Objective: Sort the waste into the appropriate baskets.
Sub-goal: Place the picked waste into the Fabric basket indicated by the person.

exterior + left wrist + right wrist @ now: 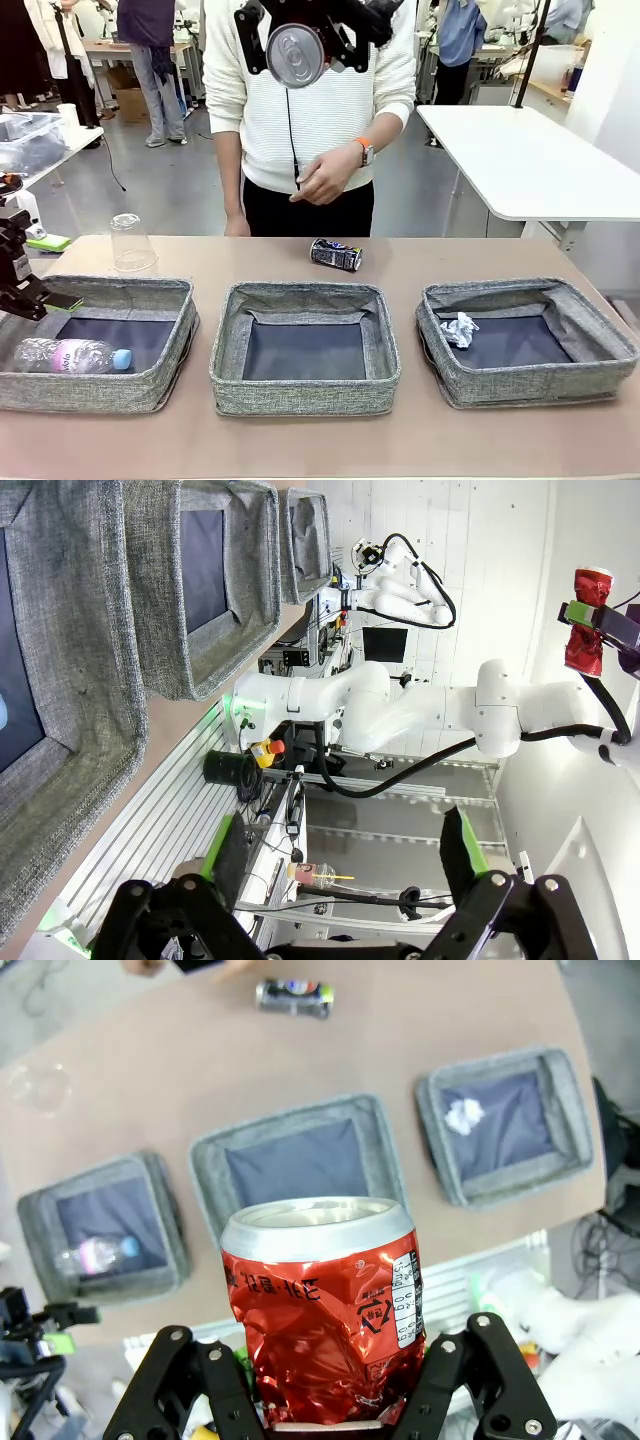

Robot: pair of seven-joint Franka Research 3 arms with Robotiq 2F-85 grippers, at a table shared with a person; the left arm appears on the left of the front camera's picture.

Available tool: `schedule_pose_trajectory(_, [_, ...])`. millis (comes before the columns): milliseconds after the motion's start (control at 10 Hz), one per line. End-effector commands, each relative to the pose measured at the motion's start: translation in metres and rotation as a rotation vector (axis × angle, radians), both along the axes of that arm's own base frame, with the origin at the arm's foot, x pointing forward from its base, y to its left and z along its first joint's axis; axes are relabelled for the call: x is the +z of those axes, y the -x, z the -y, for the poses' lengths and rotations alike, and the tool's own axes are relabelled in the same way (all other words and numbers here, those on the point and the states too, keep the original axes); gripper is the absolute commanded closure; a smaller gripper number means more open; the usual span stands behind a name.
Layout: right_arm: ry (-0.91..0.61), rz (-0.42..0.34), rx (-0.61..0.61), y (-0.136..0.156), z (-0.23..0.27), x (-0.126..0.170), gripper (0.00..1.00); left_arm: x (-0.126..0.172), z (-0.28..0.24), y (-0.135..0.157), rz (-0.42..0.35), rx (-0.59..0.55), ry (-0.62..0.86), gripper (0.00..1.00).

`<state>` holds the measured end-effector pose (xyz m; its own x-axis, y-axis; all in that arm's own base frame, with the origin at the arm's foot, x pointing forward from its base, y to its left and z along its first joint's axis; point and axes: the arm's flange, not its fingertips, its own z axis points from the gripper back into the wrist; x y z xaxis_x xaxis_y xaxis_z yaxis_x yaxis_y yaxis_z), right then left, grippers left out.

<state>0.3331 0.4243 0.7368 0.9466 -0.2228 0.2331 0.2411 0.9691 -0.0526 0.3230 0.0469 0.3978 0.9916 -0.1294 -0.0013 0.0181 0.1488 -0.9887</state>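
Front view: right claw [297, 50] raised high, pinching crushed red can [294, 58]; left claw [345, 842] spread.

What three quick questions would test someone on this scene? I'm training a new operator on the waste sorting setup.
1. Which basket holds the plastic bottle? A left, B middle, C right.
2. True or false: the right gripper is shut on the crushed red can.
3. Fill in: the dark printed can lies on its side on the ____, beyond the middle basket.
Key: 1 A, the left basket; 2 true; 3 table.
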Motion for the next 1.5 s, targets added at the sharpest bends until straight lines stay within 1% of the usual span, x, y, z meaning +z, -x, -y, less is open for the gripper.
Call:
schedule_pose_trajectory(0, [0.007, 0.003, 0.001, 0.002, 0.000, 0.000, 1.00, 0.001, -0.001, 0.002, 0.006, -0.003, -0.011, 0.00])
schedule_pose_trajectory(800, [0.000, 0.000, 0.000, 0.000, 0.000, 0.000, 1.00, 0.001, -0.001, 0.002, 0.006, -0.003, -0.011, 0.00])
schedule_pose_trajectory(900, [0.069, -0.018, 0.102, 0.006, 0.008, -0.017, 1.00, 0.001, -0.001, 0.002, 0.006, -0.003, -0.011, 0.00])
schedule_pose_trajectory(1000, [0.051, -0.017, 0.181, 0.015, 0.020, -0.042, 1.00, 0.001, -0.001, 0.002, 0.006, -0.003, -0.011, 0.00])
schedule_pose_trajectory(1100, [0.012, -0.055, 0.247, 0.025, 0.036, -0.074, 1.00, 0.001, -0.001, 0.002, 0.006, -0.003, -0.011, 0.00])
schedule_pose_trajectory(1200, [-0.005, -0.070, 0.274, 0.032, 0.052, -0.114, 1.00, 0.001, -0.001, 0.002, 0.006, -0.003, -0.011, 0.00])
schedule_pose_trajectory(1300, [-0.053, -0.121, 0.331, 0.036, 0.063, -0.150, 1.00, 0.001, -0.001, 0.002, 0.006, -0.003, -0.011, 0.00])
schedule_pose_trajectory(1400, [-0.114, -0.143, 0.348, 0.033, 0.070, -0.185, 1.00, 0.001, -0.001, 0.002, 0.006, -0.003, -0.011, 0.00])
